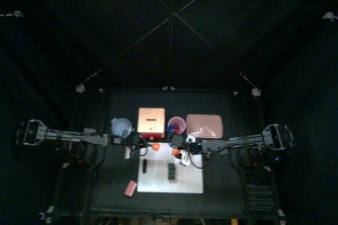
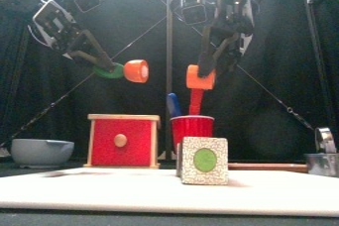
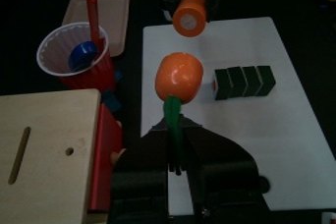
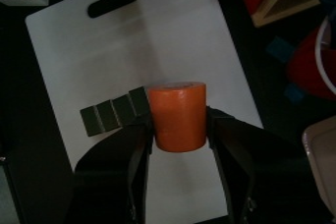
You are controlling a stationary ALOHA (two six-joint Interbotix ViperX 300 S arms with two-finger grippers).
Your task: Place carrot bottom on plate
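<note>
My right gripper [image 4: 179,135] is shut on the carrot bottom [image 4: 179,116], a short orange cylinder, and holds it in the air above the white cutting board [image 4: 132,41]. The front view shows the carrot bottom [image 2: 199,75] high above the table. My left gripper [image 3: 174,135] is shut on the green stem of the carrot top [image 3: 179,75], which hangs in the air [image 2: 134,70] just left of the other piece. The pink plate [image 1: 205,125] lies behind the board on the right, apart from both grippers.
A red cup [image 3: 77,49] with a red spoon and a blue tool stands behind the board. A red wooden box [image 2: 122,139] and a grey bowl [image 2: 40,151] stand at the left. A speckled block with a green oval [image 2: 204,161] stands in front. Dark blocks [image 4: 116,113] lie on the board.
</note>
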